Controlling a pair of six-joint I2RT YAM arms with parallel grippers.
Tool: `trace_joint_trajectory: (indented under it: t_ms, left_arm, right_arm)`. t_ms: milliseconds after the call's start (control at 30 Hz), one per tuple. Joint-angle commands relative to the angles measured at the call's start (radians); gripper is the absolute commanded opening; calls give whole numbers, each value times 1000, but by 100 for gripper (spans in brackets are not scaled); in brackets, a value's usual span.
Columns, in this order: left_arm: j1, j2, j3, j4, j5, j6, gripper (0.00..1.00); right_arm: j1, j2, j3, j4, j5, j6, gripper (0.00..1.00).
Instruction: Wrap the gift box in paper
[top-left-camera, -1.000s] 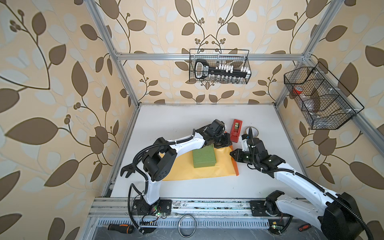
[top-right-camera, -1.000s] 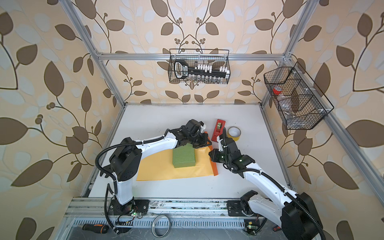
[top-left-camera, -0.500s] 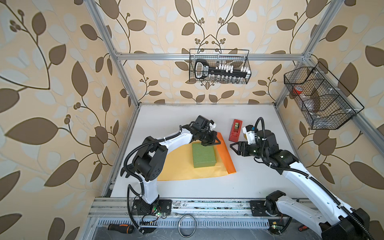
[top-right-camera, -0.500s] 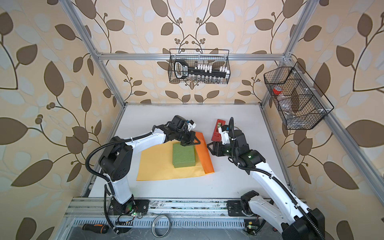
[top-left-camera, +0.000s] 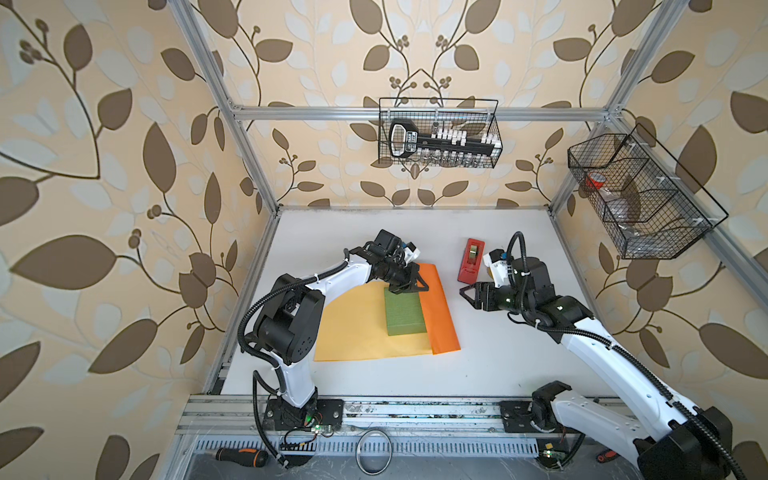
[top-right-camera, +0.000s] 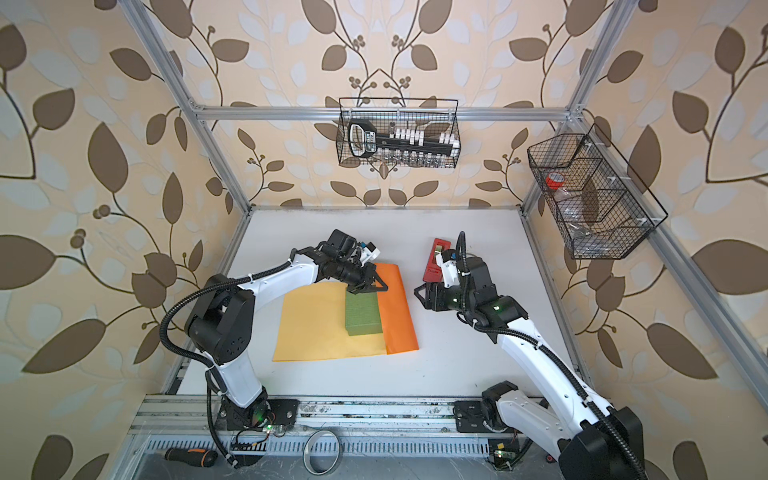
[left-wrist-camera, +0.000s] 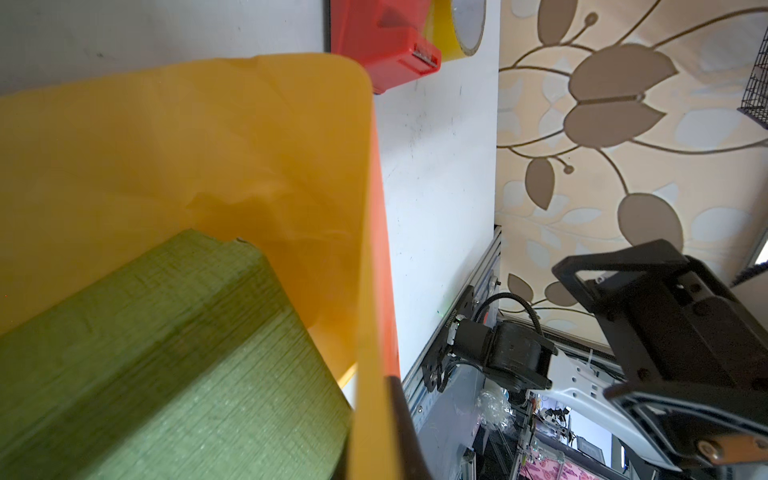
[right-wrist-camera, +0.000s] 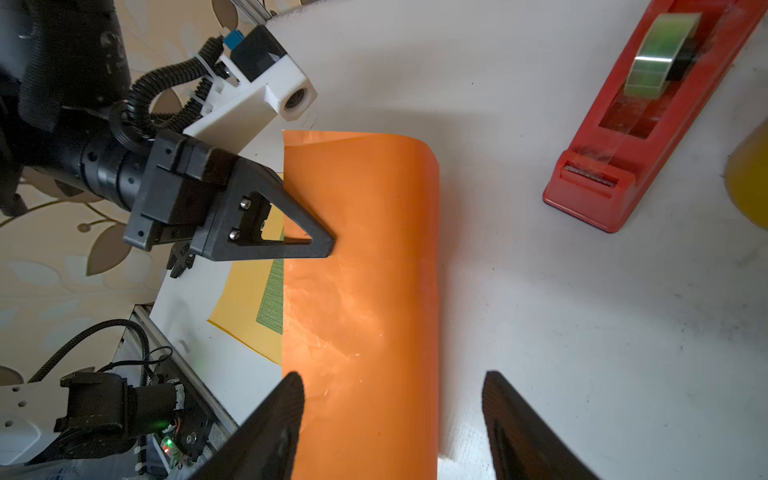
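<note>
Presently the gift box (top-left-camera: 405, 312) lies flat on the yellow-tan face of the paper (top-left-camera: 353, 332), toward the sheet's right side, with its lid bare. The paper's right-hand portion is turned up against the box's right wall, orange face outward. In the left wrist view it stands beside the box, not over the lid.

The left gripper (top-left-camera: 411, 286) is clenched at the far edge of that raised portion, above the box's far end, and appears to pinch the sheet. The right gripper (top-left-camera: 466, 297) hangs with jaws spread and empty, just off the orange face, near the red tape dispenser (top-left-camera: 471, 260).

Assessment: early stage. One side is raised only. Nothing lies across the lid, the left side is flat on the table (top-left-camera: 498, 365), the ends are unfolded, and no tape is visible on the sheet.
</note>
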Motion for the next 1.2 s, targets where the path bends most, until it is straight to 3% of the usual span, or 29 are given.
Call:
trace_joint_trajectory:
  t_ms: [0, 367, 600, 767, 1000, 1167]
  left_arm:
    - [36, -43, 25, -57, 47, 31, 0]
    - [101, 14, 123, -313, 47, 176, 0]
    - [117, 73, 231, -509, -34, 306, 0]
    - [147, 116, 288, -608, -20, 366, 0]
    - [193, 116, 283, -639, 0, 400, 0]
    - [215, 122, 279, -642, 8, 414, 0]
  right_arm:
    - [27, 32, -26, 78, -10, 19, 72]
    - [114, 152, -32, 198, 9, 45, 79]
    - [128, 177, -42, 230, 3, 44, 82]
    - [133, 196, -45, 245, -15, 44, 83]
    - [147, 240, -42, 276, -27, 48, 86]
    - [163, 295, -35, 307, -38, 73, 95]
